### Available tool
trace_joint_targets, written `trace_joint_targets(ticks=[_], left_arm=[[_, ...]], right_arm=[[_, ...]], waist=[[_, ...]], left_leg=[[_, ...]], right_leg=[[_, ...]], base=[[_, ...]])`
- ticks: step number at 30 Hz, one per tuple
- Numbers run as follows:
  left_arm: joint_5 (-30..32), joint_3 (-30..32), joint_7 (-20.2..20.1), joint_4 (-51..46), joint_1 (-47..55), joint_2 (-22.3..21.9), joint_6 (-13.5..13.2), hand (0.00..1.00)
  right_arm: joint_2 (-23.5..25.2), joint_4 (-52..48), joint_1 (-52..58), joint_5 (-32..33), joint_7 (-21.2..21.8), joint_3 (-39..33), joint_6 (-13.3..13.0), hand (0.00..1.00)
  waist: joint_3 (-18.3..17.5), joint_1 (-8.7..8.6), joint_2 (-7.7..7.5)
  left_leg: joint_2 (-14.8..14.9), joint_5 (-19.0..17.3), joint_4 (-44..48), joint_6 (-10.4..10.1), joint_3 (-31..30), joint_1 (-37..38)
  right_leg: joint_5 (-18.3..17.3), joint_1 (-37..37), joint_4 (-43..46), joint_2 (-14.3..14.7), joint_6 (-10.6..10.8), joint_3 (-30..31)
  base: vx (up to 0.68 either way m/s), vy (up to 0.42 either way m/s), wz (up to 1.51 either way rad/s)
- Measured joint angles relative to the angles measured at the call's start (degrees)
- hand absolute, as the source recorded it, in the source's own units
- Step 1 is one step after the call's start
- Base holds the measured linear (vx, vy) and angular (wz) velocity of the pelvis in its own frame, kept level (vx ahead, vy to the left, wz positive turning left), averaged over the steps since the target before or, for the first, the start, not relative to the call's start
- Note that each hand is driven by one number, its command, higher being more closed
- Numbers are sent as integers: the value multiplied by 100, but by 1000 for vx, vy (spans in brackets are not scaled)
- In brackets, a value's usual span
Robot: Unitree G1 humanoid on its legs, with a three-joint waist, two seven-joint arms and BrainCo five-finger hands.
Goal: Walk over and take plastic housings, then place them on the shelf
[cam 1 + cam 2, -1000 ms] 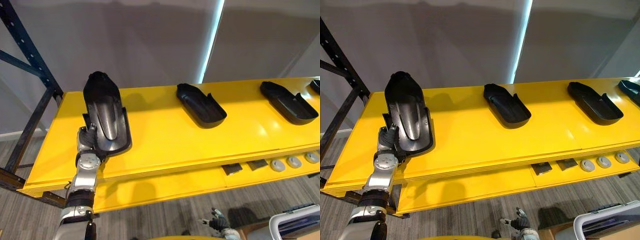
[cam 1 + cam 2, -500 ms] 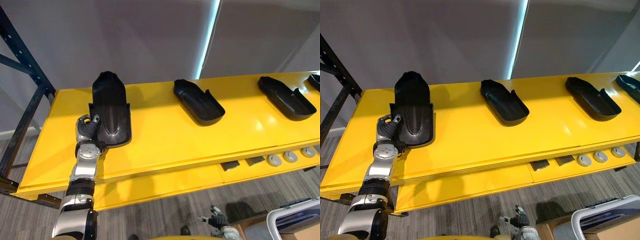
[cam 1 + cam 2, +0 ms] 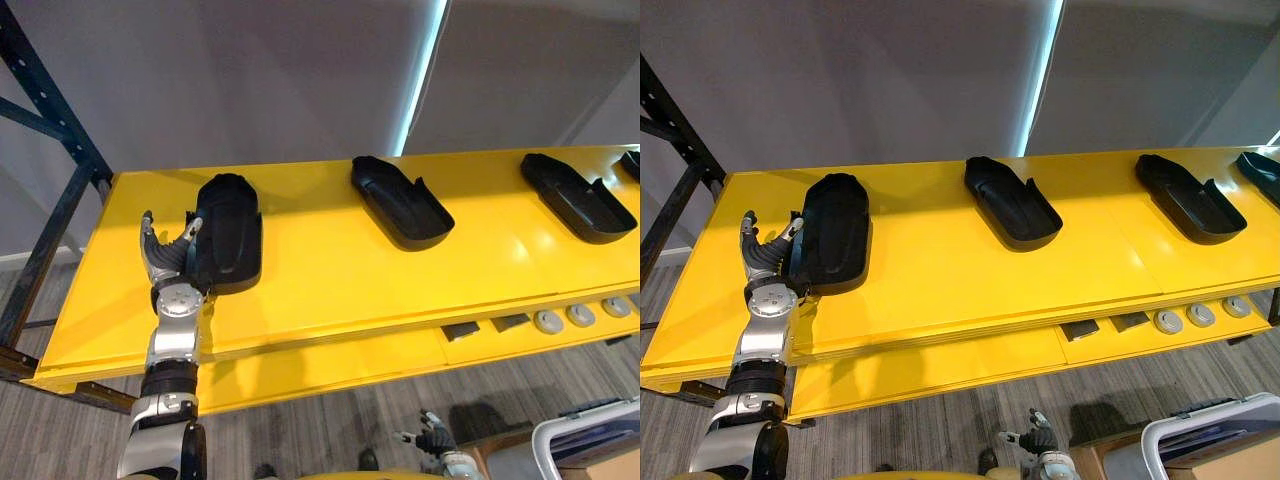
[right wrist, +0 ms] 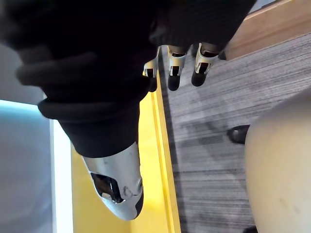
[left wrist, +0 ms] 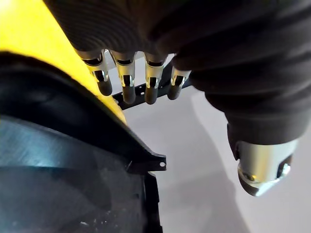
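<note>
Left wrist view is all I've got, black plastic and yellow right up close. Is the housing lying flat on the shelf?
Observer: Yes. The housing lies flat near the left end of the top shelf, with the left hand open beside its left edge.
Operator: Is it crowding anything on that shelf?
Observer: No. The middle housing lies well apart to its right, with bare yellow between them.
Operator: And is the other hand carrying one?
Observer: No. The right hand hangs low over the floor, fingers relaxed and holding nothing.
</note>
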Motion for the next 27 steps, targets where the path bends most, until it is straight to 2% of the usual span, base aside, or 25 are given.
trace_joint_targets(ticks=[4, 7, 8, 11, 14, 19, 25, 27], left_arm=[[11, -71, 109, -835, 392, -225, -74, 0], [202, -420, 195, -2067, 994, -367, -225, 0], [294, -472, 198, -2297, 1122, -429, -264, 100], [763, -910, 186, -3272, 2005, -708, -546, 100], [1080, -1270, 174, -3694, 2855, -961, -699, 100], [1184, -1528, -94, -3742, 3649, -1214, -845, 100], [1403, -1599, -319, -3589, 3686, -1335, -859, 100], [1440, -1661, -357, -3277, 3674, -1336, -844, 100]], right_arm=[[2, 2, 1, 1, -9, 0, 5, 0], [7, 8, 16, 7, -20, -4, -3, 0], [12, 8, 22, 7, -21, -4, -3, 0], [55, 9, 70, 6, -28, -11, -22, 0], [93, 7, 126, 7, -87, -63, -35, 0], [102, -14, 184, 6, -168, -66, -68, 0], [123, -222, 299, 6, -192, -65, -69, 0], [154, -231, 301, 5, -234, -62, -68, 0]], waist=[[2, 6, 3], [3, 20, 3], [3, 39, 3], [5, 167, 7], [5, 290, 9], [5, 340, 16], [-7, 345, 4], [-26, 347, 22]], left_leg=[[0, 1, -11, 2, -18, 10], [1, 0, 3, 2, -58, 26], [1, -1, 8, 2, -58, 25], [14, -8, 46, 0, -52, 25], [39, -49, 128, 8, -37, 25], [59, -185, 295, 4, -1, 5], [92, -165, 378, 3, -6, -87], [96, -164, 414, 2, -5, -70]], right_leg=[[0, 57, -5, 0, 0, -42], [-1, 109, -5, -10, -1, -109], [-1, 112, -5, -11, -1, -108], [-3, 128, -5, -7, -2, -87], [-6, 149, 1, 3, -1, -61], [-22, 175, 6, -7, 20, -60], [-17, 156, 28, -5, 20, -121], [-21, 176, 48, 0, 25, -120]], base=[[0, 0, 3], [-5, 0, 7], [0, 0, 0], [-28, -3, -1], [-47, -7, -3], [-53, 1, 0], [-1, -8, 2], [0, 0, 0]])
